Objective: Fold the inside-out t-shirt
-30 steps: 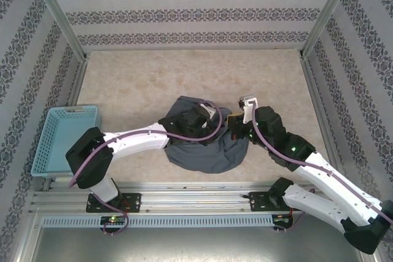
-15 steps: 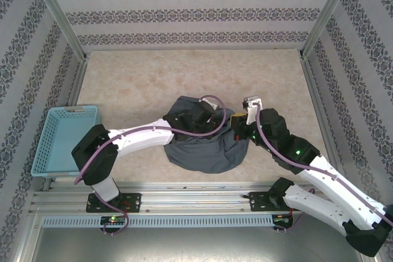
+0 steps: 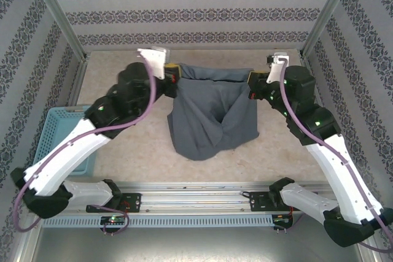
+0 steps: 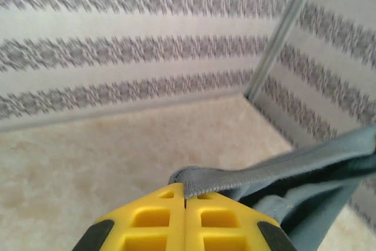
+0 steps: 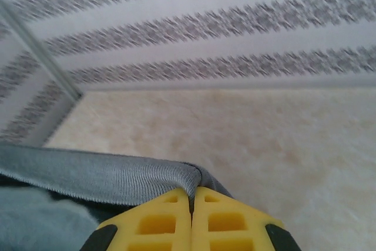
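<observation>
- Garment: the inside-out t-shirt is held stretched between both arms over the table, and its lower part hangs in loose folds.
- Left gripper and right gripper: the fingers are pressed together, each pair pinching one end of one ribbed edge (judged a spreading hold, so that the cloth hangs flat for folding).
- Wrist views: each pinch is confirmed at close range, while the sag and outline are supplied by the top view.
</observation>
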Available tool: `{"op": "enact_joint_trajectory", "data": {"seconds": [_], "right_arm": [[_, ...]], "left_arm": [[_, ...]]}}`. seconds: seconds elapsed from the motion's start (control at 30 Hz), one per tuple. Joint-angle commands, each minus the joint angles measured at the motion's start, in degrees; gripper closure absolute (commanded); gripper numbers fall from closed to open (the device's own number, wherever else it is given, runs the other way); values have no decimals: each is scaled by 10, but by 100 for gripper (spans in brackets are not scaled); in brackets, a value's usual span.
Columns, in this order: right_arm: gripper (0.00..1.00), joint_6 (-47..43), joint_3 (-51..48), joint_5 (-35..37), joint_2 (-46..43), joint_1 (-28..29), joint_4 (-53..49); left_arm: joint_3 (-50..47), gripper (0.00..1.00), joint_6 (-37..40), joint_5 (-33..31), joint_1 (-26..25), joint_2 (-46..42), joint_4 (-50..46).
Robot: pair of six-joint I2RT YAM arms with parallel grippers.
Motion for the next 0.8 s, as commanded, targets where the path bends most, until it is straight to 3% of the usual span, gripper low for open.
{"op": "enact_joint_trajectory", "data": {"seconds": [0.0,0.17,0.27,0.4,0.5,0.57,0.7,0.77], "right_arm": [[100,-14,-17,-42,-10,32,-4],[100,-1,-84,-40,40,113,26],[100,8,-80,-69,111,118,74],[100,-17,4,-73,237,93,94],[100,-19,89,-113,347,59,95],[100,-23,156,-138,420,51,77],[100,-29,256,-164,511,60,37],[100,-24,269,-169,524,67,45]], "left_arm": [[-45,100,-11,-16,23,13,-49],[-129,100,-100,54,134,53,-79],[-140,100,-110,83,177,110,-107],[-130,99,-104,93,198,187,-122],[-115,87,-102,87,203,218,-138],[-116,70,-99,87,202,215,-140],[-164,49,-92,118,180,144,-79],[-191,41,-87,164,165,114,-30]]}}
